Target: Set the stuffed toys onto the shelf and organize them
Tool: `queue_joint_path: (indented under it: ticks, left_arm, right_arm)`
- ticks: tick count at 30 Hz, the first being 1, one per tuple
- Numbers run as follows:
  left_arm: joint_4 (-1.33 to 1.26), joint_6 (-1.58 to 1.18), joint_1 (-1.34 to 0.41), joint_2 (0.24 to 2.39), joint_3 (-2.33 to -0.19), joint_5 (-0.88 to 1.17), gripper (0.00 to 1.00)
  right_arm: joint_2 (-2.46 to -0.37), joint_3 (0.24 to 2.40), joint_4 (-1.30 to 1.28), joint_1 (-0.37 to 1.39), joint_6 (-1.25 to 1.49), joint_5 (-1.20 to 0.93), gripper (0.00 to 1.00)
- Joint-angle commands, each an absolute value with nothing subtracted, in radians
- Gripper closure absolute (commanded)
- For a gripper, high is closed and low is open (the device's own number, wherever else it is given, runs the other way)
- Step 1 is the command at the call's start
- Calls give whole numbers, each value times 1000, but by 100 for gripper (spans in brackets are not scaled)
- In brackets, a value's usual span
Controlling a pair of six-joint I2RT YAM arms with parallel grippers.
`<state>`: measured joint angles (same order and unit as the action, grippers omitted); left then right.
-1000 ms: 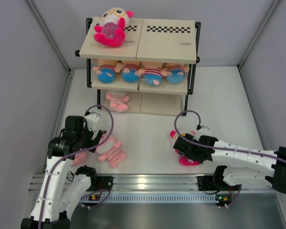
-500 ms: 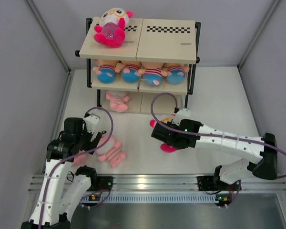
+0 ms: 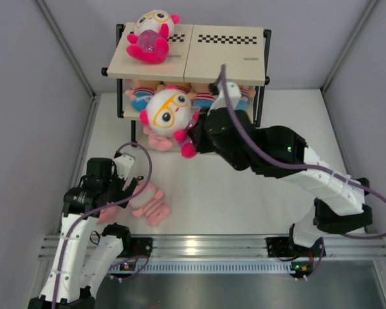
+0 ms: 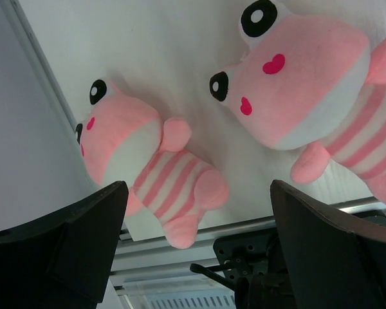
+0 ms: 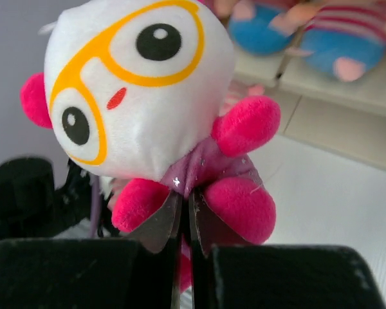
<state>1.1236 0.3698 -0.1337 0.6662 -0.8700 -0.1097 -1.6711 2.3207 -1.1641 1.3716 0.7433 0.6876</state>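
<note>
Pinched narrow in the right tool [image 5: 183,207], by the glittery purple belly: a white-and-magenta plush doll with orange glasses [image 3: 169,112], held up above the white bench [image 3: 231,206], just near of the three-tier beige-board shelf with black frame [image 3: 225,61] (face turned up to the overhead camera). Spread wide, holding nothing: the left tool [image 4: 198,190], low over two pink striped plush dolls [image 4: 141,174] lying on the bench, near left. On the top tier, far left: another magenta doll of the same kind [image 3: 151,35].

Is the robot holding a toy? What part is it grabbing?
Yes. The right gripper pinches the glasses toy by its purple belly fabric, between the pink limbs. The left gripper is open and holds nothing.
</note>
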Motion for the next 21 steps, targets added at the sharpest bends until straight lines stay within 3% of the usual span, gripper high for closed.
queue_joint_path:
  ticks: [1, 4, 11, 17, 21]
  left_arm:
    - [1124, 380, -140, 669, -904, -112, 1]
    - [1123, 383, -140, 669, -902, -124, 1]
    - [1124, 380, -140, 679, -899, -114, 1]
    - [1124, 382, -140, 675, -896, -123, 1]
    - [1123, 382, -140, 675, -896, -124, 1]
  right_arm:
    - [-1452, 2141, -703, 1231, 605, 817, 100]
    - [-1396, 2046, -476, 1143, 510, 897, 100]
    - [-1660, 2446, -483, 1051, 393, 943, 100]
    - [-1672, 2306, -391, 936, 530, 973, 100]
    - [-1718, 2325, -402, 916, 564, 960, 100]
